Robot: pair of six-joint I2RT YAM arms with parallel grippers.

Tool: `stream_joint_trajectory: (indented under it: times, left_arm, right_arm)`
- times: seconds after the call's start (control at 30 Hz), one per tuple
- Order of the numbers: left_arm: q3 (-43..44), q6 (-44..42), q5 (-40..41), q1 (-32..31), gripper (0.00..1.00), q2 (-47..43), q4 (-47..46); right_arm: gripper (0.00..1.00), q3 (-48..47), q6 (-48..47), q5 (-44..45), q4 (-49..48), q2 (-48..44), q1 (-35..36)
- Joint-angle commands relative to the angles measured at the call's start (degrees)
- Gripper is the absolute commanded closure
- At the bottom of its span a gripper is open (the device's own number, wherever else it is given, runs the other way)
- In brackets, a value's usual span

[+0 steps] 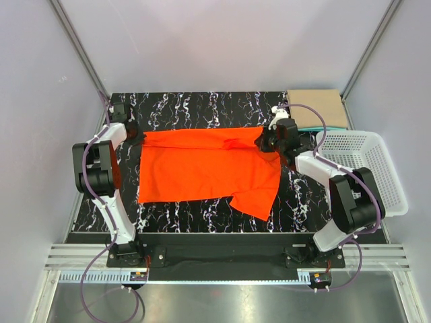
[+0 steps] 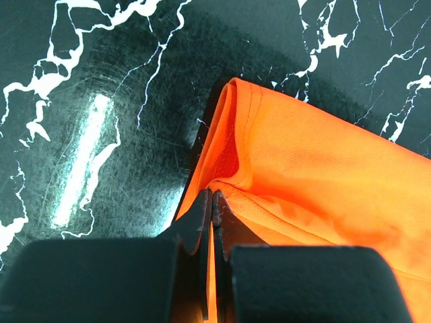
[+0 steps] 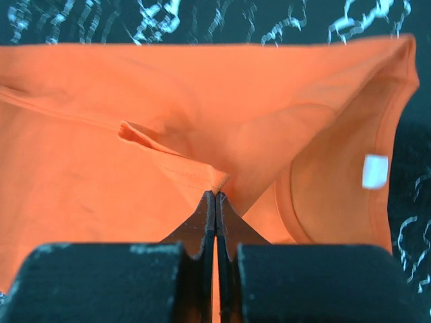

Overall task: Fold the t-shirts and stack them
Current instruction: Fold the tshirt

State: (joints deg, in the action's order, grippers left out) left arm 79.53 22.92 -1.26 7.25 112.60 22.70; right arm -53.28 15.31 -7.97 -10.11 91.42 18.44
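Evidently mid-fold: shirt (image 1: 209,171) spread across table (image 1: 202,108) centre, pinched tight at far-left corner by left gripper (image 2: 212,195) and far-right by right gripper (image 3: 215,195), probably to hold that edge taut for folding nearward.

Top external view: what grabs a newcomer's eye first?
The bright orange-red t-shirt spread across the black marbled table. The left gripper and right gripper pinch its far corners, jaws shut. At far right sit a flat tan rectangular object and a white mesh basket.
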Motion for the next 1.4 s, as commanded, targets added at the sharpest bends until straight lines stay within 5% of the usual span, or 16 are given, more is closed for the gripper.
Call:
stream_joint_trajectory:
  times: [0.0, 0.33, 0.57, 0.77, 0.93, 1.07, 1.2, 1.37]
  left_arm:
    - [0.2, 0.5, 0.5, -0.1, 1.0, -3.0, -0.6]
    - [-0.6, -0.2, 1.2, 0.0, 1.0, -4.8, 0.1]
    - [-2.3, -0.6, 1.1, -0.4, 0.73, -7.5, 0.3]
    - [-7.6, 1.8, 4.9, -0.4, 0.75, -12.7, -1.3]
    - [-7.6, 2.6, 3.1, -0.4, 0.63, -13.1, 0.5]
    - [-9.9, 3.2, 2.0, -0.7, 0.58, -12.5, 0.1]
    - [-10.3, 3.8, 1.6, -0.9, 0.57, -11.8, 0.8]
    - [-8.3, 3.1, -0.7, -3.2, 0.56, -12.6, 0.4]
  right_arm:
    - [1.0, 2.6, 2.1, 5.7, -1.8, -2.6, 1.0]
    - [1.0, 7.2, 3.1, 12.0, -2.2, -4.0, 1.8]
    - [1.0, 7.1, 2.8, 10.9, -2.1, -4.2, 1.8]
    - [1.0, 7.9, 3.0, 8.8, -1.8, -4.8, 1.7]
    - [1.0, 8.5, 3.1, 8.2, -1.8, -5.1, 1.7]
    - [0.78, 8.7, 3.4, 7.7, 1.3, -5.8, 1.8]
    - [0.66, 7.1, 3.8, 10.6, 7.5, -9.0, 1.7]
    - [0.64, 2.0, 6.2, 12.0, 15.2, -9.0, 1.7]
